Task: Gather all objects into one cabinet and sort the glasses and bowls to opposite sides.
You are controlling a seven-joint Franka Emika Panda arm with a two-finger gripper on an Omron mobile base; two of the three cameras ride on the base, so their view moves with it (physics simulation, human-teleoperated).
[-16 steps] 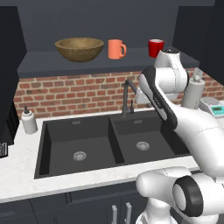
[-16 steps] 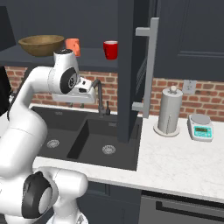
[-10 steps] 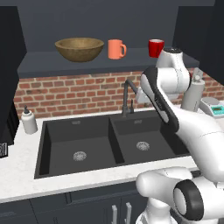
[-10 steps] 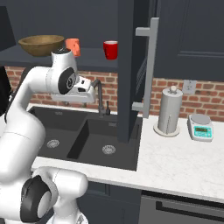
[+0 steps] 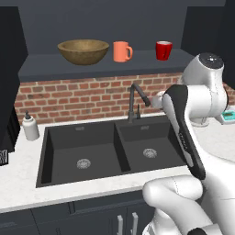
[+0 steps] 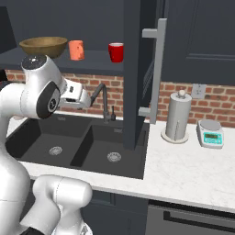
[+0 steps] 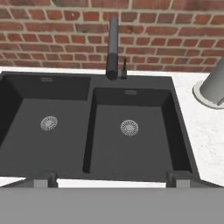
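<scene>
Fingers [image 7: 43, 179] on the gripper [image 7: 111, 180] stand wide apart with nothing between them, up above the black sink [image 7: 131, 127]. High in the open cabinet [image 5: 137, 64] sit the wooden bowl [image 5: 83, 50], orange mug [image 5: 121, 51] and red mug [image 5: 163, 50], all apart in a row.

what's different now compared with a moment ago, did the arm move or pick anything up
The arm did move. The arm's upper joint has shifted noticeably, toward the left of the right base view, and nothing was taken hold of or let go. The gripper is open and empty over the sink. The wooden bowl, orange mug and red mug sit on the cabinet shelf as before.
</scene>
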